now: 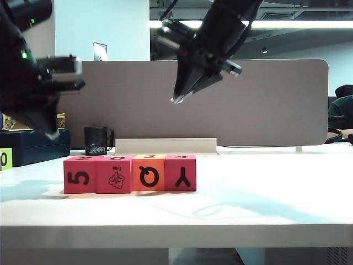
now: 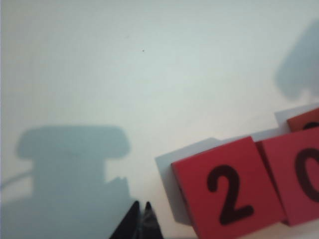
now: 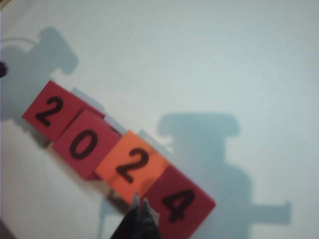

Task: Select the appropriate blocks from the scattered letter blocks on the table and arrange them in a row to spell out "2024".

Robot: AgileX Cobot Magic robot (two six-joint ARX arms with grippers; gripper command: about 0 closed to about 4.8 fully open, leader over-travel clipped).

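Four blocks stand touching in a row on the white table [image 1: 265, 193]. Their front faces read 5 [image 1: 83, 175], a tree picture [image 1: 115, 175], Q on the orange block [image 1: 148, 174] and Y [image 1: 180, 173]. From above, the right wrist view shows their tops reading 2 [image 3: 50, 110], 0 [image 3: 82, 143], 2 [image 3: 132, 164] and 4 [image 3: 179, 204]. My right gripper [image 1: 175, 100] [image 3: 140, 201] is shut and empty, hanging high above the row. My left gripper [image 1: 52, 134] [image 2: 141, 205] is shut and empty too, raised off the row's left end, beside the first block marked 2 [image 2: 227, 191].
A black mug [image 1: 96, 140] and a low white strip [image 1: 165, 146] sit behind the row, in front of the grey-brown partition [image 1: 248, 99]. A lime-green block marked 0 [image 1: 5, 159] and a dark box [image 1: 33, 146] are at the far left. The table's thick front edge [image 1: 176, 234] runs below.
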